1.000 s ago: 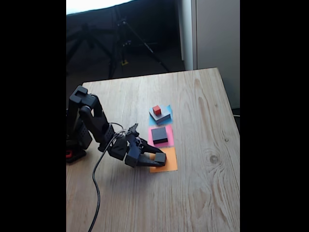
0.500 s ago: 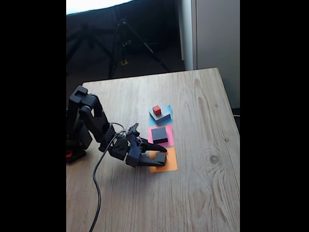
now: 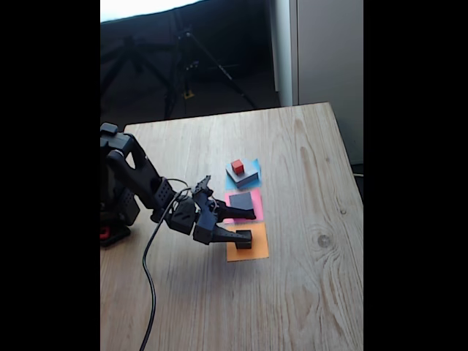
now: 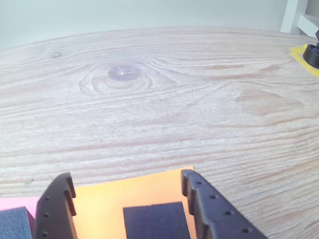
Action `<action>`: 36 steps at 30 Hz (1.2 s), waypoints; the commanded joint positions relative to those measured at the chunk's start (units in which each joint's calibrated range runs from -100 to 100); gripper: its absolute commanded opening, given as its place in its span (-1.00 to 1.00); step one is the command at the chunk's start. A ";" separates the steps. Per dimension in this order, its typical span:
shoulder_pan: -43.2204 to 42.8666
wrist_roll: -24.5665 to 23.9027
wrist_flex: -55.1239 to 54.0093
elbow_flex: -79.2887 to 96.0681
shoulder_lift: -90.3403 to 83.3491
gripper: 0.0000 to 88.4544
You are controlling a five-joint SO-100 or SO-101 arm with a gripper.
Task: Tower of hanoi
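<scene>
The small black cube (image 3: 243, 239) sits on the orange paper square (image 3: 252, 251). My gripper (image 3: 246, 225) is open and low over it, one finger on each side. In the wrist view the cube (image 4: 154, 221) lies between the two fingers (image 4: 55, 209) with a gap on each side, and my gripper (image 4: 127, 180) holds nothing. The medium black block (image 3: 241, 201) lies on the pink paper (image 3: 257, 207); its corner (image 4: 12, 224) shows at the wrist view's lower left. The flat grey block (image 3: 247, 176) on the blue paper carries the tiny red cube (image 3: 237, 167).
The wooden table (image 3: 307, 292) has open room to the right and front of the papers. A black cable (image 3: 150, 285) runs from the arm toward the front edge. The arm's base (image 3: 117, 212) stands at the table's left edge. A tripod (image 3: 183, 66) stands behind the table.
The gripper has opened and let go of the small black cube, which stays on the orange paper. The arm's upper links have shifted slightly left and back.
</scene>
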 commanded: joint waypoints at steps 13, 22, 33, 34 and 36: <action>-8.09 0.87 73.74 -23.25 -38.73 -0.99; -17.12 -4.82 119.39 -55.89 -41.22 -0.99; -32.33 -21.37 147.32 -80.07 -42.36 -0.99; -33.16 -22.54 147.32 -79.98 -42.59 -0.99; -34.42 -25.39 147.32 -79.89 -42.89 -0.99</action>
